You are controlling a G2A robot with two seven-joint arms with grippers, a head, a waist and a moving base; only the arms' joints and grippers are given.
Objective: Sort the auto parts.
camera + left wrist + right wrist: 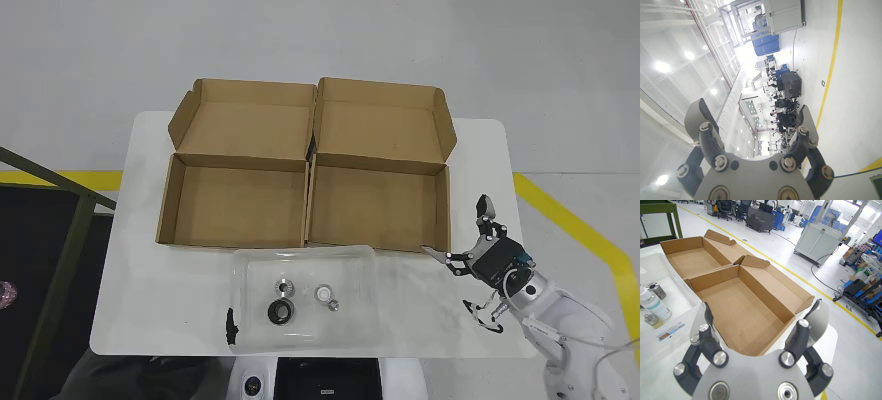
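1. Closest to the robot, the clear bin (pixel 240 262) is where all the parts are found: a dark ring (pixel 280 312), a metal cylinder (pixel 287 289), a small bottle (pixel 652 305) and a little metal fitting (pixel 650 319) just beside it. Nothing is lifted out, so sorting is judged as not started.
2. At the bin's near left corner a dark shape (pixel 231 328) is seen, but it's too small to be identified.
3. The right gripper (pixel 462 232) is held just past the bin's right end, at the near right corner of the right box (pixel 375 205). Its fingers are spread wide and nothing is gripped.
4. The left gripper (pixel 753 108) is spread and empty too. It's aimed up into the hall, not at the table, so its spot relative to the bin can't be told.
5. Just behind the bin, the left box (pixel 235 205) and the right box are set touching side by side, lids folded back. Both floors are bare, so every part is left to be moved.
6. Which part is meant for which box isn't given away anywhere. The ring's exact make can't be worked out either.
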